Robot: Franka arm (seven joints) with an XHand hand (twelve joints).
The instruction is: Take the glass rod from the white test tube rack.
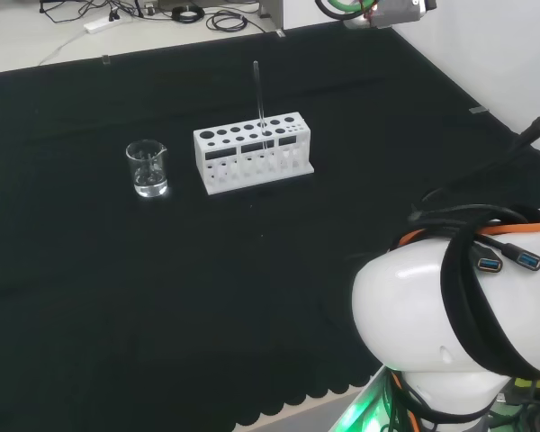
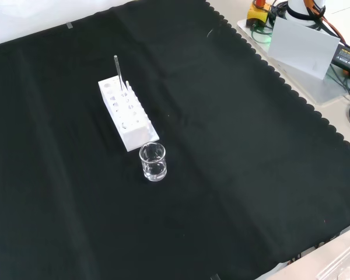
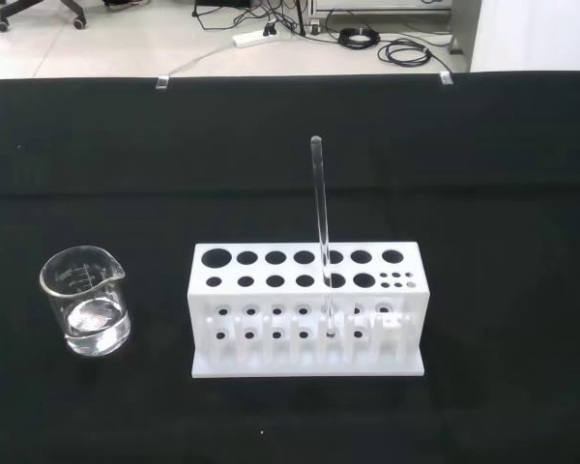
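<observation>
Here, whether the fingers are open, closed or gripping anything cannot be told from these views. The arm's big white link [image 1: 450, 315], wrapped with black and orange cables, sits at the lower right of the head view, well apart from the ware. The glass rod [image 1: 259, 99] stands nearly upright in the white test tube rack [image 1: 252, 155], its lower end down in one of the rack's holes and most of its length rising clear above the top plate. In the wrist view the rod [image 3: 321, 232] sits in the nearer row of large holes, toward the end of the rack [image 3: 304, 309] that carries a cluster of small holes, and its tip reaches the rack's lower level. In the front view the rod [image 2: 118, 71] rises from the far end of the rack [image 2: 127, 114], which runs lengthwise away from the camera. A small clear beaker [image 1: 148, 168] stands upright on the black cloth [image 1: 162, 297] of the tabletop, near the rack's left end in the head view but not touching it; in the front view the beaker [image 2: 153, 161] stands just in front of the rack's near end. The wrist view shows a little clear liquid in the bottom of the beaker [image 3: 85, 302].
</observation>
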